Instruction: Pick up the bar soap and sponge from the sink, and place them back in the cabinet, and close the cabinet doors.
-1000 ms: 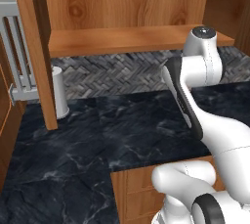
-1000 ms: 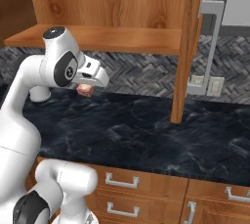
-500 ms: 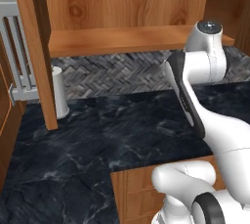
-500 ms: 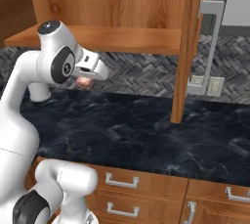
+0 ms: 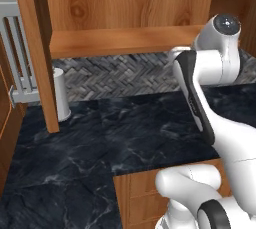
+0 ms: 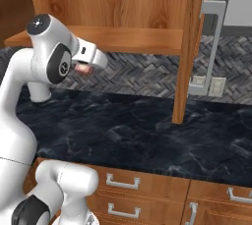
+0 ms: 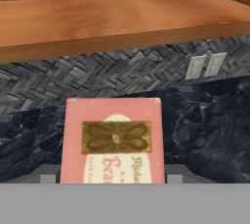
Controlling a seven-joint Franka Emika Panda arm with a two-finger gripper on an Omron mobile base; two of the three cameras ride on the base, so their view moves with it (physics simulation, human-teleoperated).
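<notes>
My gripper (image 6: 87, 67) is shut on the bar soap (image 6: 83, 69), a pinkish block held just under the front edge of the cabinet shelf (image 6: 113, 40). In the hand view the bar soap (image 7: 113, 140) lies between my fingertips (image 7: 49, 174), its patterned label facing the camera, with the shelf (image 7: 112, 20) above it. The brown wood cabinet (image 5: 125, 3) is open. One cabinet door (image 5: 35, 48) stands edge-on at the left; the other door (image 6: 192, 47) stands open at the right, showing its grey handle (image 6: 212, 47). The sponge and the sink are out of view.
A dark marble counter (image 5: 100, 138) runs below the cabinet, backed by a grey herringbone wall (image 6: 142, 74). A white cylinder (image 5: 60, 100) stands by the left door's lower edge. Wall outlets (image 7: 205, 65) sit at the right. Drawers (image 6: 123, 184) front the counter.
The hand has lifted the bar soap from mid-backsplash height to just below the shelf's front edge. The cabinet doors have not moved.
</notes>
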